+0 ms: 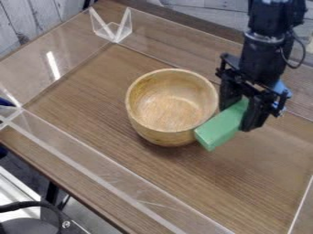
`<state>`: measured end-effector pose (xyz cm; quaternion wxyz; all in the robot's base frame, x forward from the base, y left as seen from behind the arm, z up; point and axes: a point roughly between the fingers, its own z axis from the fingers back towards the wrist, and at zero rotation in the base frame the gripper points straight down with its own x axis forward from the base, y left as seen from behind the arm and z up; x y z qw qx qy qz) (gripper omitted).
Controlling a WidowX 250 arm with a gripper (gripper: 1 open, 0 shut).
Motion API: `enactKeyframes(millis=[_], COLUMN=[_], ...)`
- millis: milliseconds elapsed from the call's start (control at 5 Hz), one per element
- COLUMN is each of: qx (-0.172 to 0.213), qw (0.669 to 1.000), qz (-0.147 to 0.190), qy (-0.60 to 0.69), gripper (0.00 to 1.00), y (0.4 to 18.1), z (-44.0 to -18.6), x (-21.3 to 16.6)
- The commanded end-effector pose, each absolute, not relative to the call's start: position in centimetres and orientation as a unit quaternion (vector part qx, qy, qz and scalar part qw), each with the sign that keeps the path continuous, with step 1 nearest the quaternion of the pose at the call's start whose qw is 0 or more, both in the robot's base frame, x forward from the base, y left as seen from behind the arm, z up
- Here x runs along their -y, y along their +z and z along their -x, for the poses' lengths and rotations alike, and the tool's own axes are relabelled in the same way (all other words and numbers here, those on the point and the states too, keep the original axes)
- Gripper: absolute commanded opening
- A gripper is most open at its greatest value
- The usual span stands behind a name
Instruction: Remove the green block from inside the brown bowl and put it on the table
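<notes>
Pretty much at the put-down stage here. Saw the black two-finger gripper (251, 108) clamped shut on the upper end of the small bright-green rectangular block (221, 129), pointing nearly straight down. Block hung tilted, lower end dipping toward the camera side, upper end pinched between the fingers. Already clear of the round light-brown wooden bowl (171, 107) and sitting just beside its right rim, over bare tabletop. Couldn't tell whether the low corner was touching the brown wood-grain table (98, 91) or hovering just above it; too close to call from this angle. Bowl itself looked empty inside, so extraction part judged done. Next move probably called for a bit more lowering until the block rested on the wood, then spreading the fingers and lifting straight up. Worth watching that tilt, though: could tip or slide against the bowl wall on release, being so near it. Clear acrylic wall (73, 160) well apart from all this, no issue there.
</notes>
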<state>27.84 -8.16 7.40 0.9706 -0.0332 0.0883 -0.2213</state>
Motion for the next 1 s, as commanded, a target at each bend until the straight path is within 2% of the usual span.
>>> enactKeyframes(millis=[0,200,400,600,800], qx=[-0.073,-0.086,-0.093,-0.094,-0.096], qw=[0.97,0.968,0.967,0.967,0.968], qz=[0.035,0.035,0.035,0.035,0.036], qy=[-0.227,-0.232,-0.234,-0.233,-0.231], gripper=[0.0,0.0,0.0,0.0,1.0], y=[7.2,5.5,4.5,4.4,4.7], z=[-28.6,-28.7,-28.8,-28.8,-28.8], x=[8.6,8.8,8.9,8.9,8.9])
